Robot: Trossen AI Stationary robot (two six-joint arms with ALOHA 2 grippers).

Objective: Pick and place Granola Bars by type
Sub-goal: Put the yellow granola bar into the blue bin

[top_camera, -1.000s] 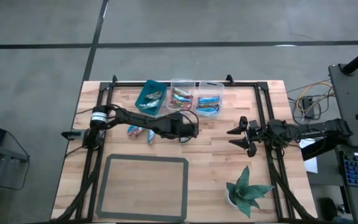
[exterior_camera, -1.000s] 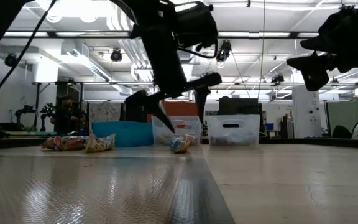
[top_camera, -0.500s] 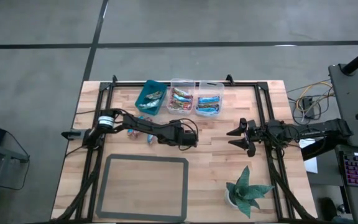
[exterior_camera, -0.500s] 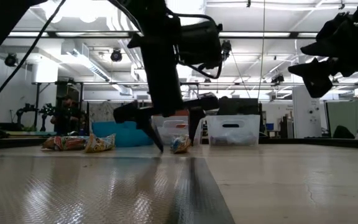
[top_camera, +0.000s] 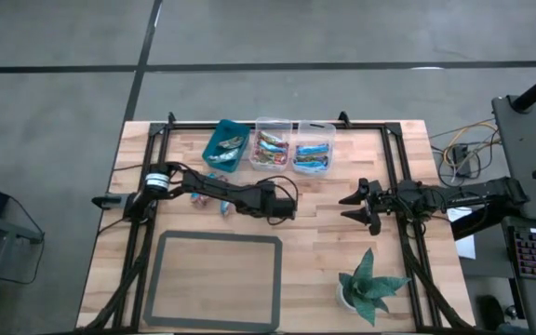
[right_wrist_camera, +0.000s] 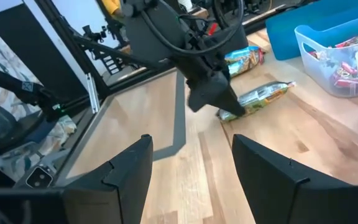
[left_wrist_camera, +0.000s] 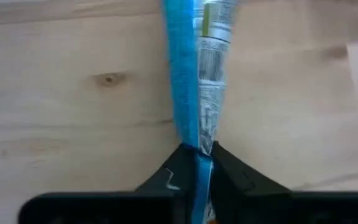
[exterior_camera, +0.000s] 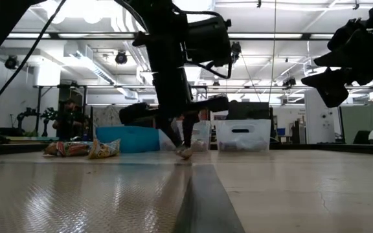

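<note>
The left end effector (left_wrist_camera: 196,163) is down at the middle of the desk (top_camera: 324,270), its fingers pressed together on the end of a blue granola bar (left_wrist_camera: 194,74) lying on the wood. Two more bars (exterior_camera: 83,149) lie to its left. The right end effector (right_wrist_camera: 191,168) hovers spread and empty over the right side.

floor (top_camera: 342,37): grey concrete | ceiling lights (exterior_camera: 76,8): bright | table (top_camera: 324,279): wooden
</note>
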